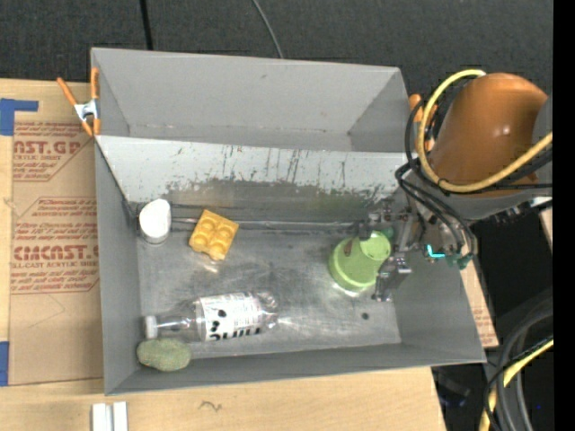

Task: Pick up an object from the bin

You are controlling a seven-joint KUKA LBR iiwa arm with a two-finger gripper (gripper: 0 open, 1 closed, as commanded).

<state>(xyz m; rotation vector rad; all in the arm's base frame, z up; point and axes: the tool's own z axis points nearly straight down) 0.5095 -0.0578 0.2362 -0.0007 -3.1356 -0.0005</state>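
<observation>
Orange cover on my wrist [490, 128] rides highest. Beneath it my gripper [390, 260] is low at the right end of the bin [269, 97], just beside a pale green cup [356, 264] lying on the floor. I judge this the approach to a grasp; next I must close on the cup and lift it. My gripper is apart, and cables do not hide it. Well apart to the left lie a yellow block [214, 234], a white cap [154, 220] and a clear bottle [225, 315].
</observation>
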